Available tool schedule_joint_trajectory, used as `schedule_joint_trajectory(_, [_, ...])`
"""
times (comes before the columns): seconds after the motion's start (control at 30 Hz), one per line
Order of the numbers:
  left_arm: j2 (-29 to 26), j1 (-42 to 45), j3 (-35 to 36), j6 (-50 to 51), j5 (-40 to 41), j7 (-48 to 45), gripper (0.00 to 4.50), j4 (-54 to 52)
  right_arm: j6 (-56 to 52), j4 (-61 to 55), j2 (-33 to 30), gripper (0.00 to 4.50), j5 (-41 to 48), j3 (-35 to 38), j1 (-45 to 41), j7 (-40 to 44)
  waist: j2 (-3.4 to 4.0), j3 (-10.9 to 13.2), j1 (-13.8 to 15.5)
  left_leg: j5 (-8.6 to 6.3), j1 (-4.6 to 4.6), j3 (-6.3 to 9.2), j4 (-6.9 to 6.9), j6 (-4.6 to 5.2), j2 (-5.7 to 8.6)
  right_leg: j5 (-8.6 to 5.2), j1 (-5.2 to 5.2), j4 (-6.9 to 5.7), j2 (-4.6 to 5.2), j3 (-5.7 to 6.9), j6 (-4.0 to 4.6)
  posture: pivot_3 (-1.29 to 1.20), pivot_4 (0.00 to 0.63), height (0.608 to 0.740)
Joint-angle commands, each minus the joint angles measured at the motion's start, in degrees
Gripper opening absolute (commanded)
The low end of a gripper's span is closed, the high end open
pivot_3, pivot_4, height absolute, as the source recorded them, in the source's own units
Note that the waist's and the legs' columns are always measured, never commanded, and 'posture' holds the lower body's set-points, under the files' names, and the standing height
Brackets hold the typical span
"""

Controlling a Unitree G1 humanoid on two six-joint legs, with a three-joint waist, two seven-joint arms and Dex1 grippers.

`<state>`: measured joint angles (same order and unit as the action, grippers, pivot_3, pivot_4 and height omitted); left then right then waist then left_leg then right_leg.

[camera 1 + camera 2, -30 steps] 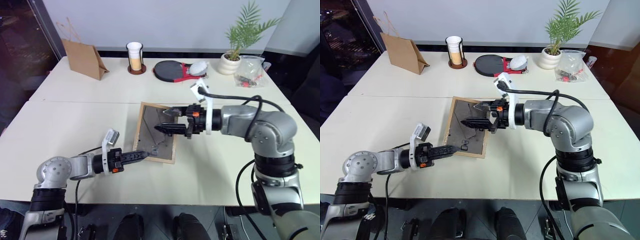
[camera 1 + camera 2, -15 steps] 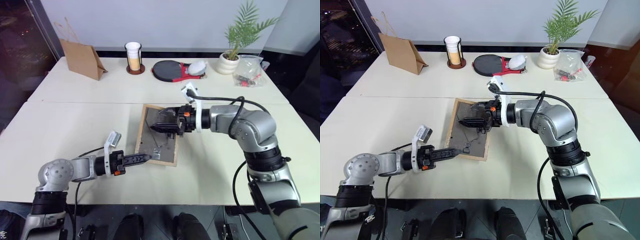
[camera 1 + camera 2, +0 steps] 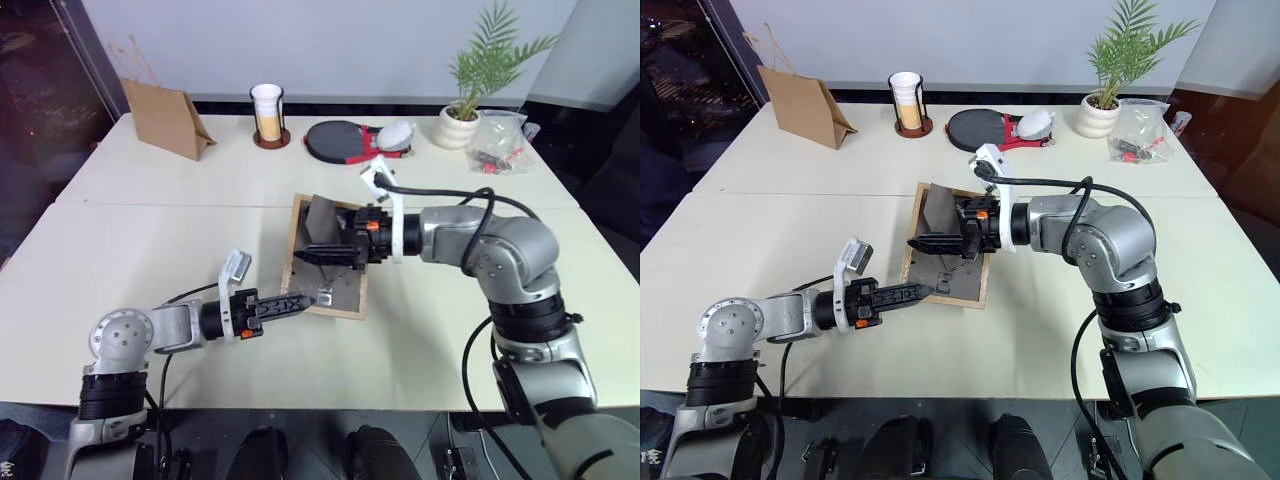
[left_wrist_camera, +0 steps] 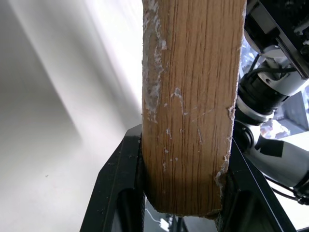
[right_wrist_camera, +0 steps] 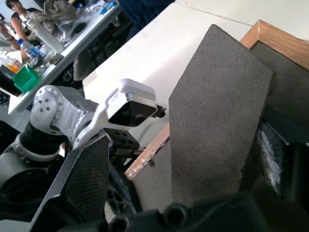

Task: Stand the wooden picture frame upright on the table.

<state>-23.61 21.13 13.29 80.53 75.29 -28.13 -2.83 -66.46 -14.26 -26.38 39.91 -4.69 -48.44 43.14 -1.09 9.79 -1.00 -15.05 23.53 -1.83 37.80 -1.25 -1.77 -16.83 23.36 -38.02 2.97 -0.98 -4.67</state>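
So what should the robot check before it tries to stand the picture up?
1. Left gripper shut on the wooden picture frame, near edge: ok.
2. Fold-out stand swung out from the back: ok.
3. Right gripper jaws open around the stand: ok.
4. Frame upright: not ok, held face down above the table.
5. Stand locked open: cannot tell.
6. Table bare beside the frame: ok.

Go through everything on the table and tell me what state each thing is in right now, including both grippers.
wooden picture frame: face down above the table, near end clamped
fold-out stand: swung up off the back panel
left gripper: shut on the frame's near edge
right gripper: open, fingers either side of the stand
brown paper bag: upright
potted plant: upright
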Motion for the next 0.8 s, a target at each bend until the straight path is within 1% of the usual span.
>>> schedule_joint_trajectory(0.03, [0.2,1.3,1.8,-0.4,3.0,0.8,1.07,-0.3,-1.6,-4.2,-0.5,4.44,3.0,2.8,-1.4,-0.9,0.0,0.0,0.0,0.0,0.0,0.0,-0.01,0.0,0.0,0.0,0.01,0.0,0.0,0.0,0.0,0.0,0.15,0.74])
schedule_joint_trajectory(0.27, [0.5,2.3,1.8,-0.3,5.0,3.5,1.07,0.2,-3.7,-7.1,-1.0,4.44,5.9,5.1,-1.2,-2.9,0.0,0.0,0.1,0.0,0.0,0.0,-0.08,0.0,0.02,-0.01,0.03,0.04,0.03,0.0,0.01,0.0,0.15,0.74])
schedule_joint_trajectory(0.57, [-0.4,1.4,1.8,-0.7,5.0,2.4,1.07,0.2,-3.8,-8.4,-3.1,4.44,6.5,5.3,0.2,-4.1,0.0,0.0,0.1,0.0,0.0,-0.01,-0.26,-0.01,0.03,-0.01,0.07,0.13,0.04,0.0,0.02,0.0,0.15,0.74])
schedule_joint_trajectory(0.8, [-0.9,0.7,1.9,-1.4,4.5,1.1,1.07,0.7,-4.5,-9.9,-5.4,4.44,8.6,6.7,1.6,-4.1,0.0,0.0,0.1,0.01,0.0,-0.03,-0.58,-0.01,0.04,0.0,0.07,0.45,0.04,0.0,0.01,0.0,0.15,0.74])
